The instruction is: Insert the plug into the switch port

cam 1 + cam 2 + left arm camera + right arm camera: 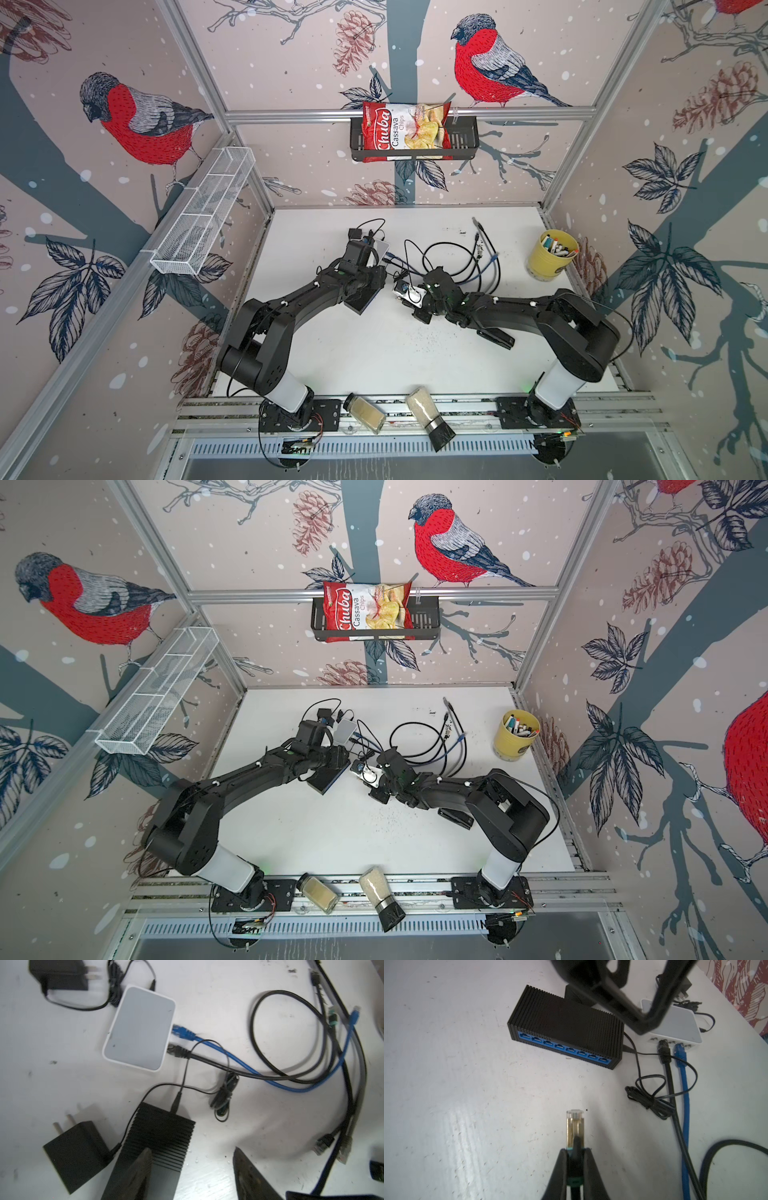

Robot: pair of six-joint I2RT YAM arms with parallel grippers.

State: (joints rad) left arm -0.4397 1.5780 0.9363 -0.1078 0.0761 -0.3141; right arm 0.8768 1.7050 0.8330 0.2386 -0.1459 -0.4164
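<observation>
- The plug (pixel 575 1126) is in the air, low over the surface (pixel 456 1105), pinched at its teal boot by the right fingers (pixel 559 1169), which are clenched hard on it.
- Its long axis runs straight out along those fingers, clear nose leading, nothing touching the nose.
- Dead ahead of that nose, with a stretch of bare surface between, sits the black switch (pixel 566 1022), well apart from the plug.
- The port row (pixel 564 1048) faces the plug: eight blue openings, all empty. The row runs aslant to the plug's axis, so my read is a small twist to square up, then a straight push.
- In a top view the black switch (pixel 361 303) lies at about 9 o'clock from the right wrist, near it. The plug is too small to make out there.
- The left fingers (pixel 143 1167) are spread wide, grasping nothing. One hangs over the switch's ribbed top, its partner over bare surface beside it.
- So the left arm is nearer the switch, but the right one carries the plug.
- The white hub (pixel 675 1022), at about 1 o'clock from the switch in both top views, already has a black cable (pixel 665 1053) and a blue cable (pixel 680 1055) plugged in.
</observation>
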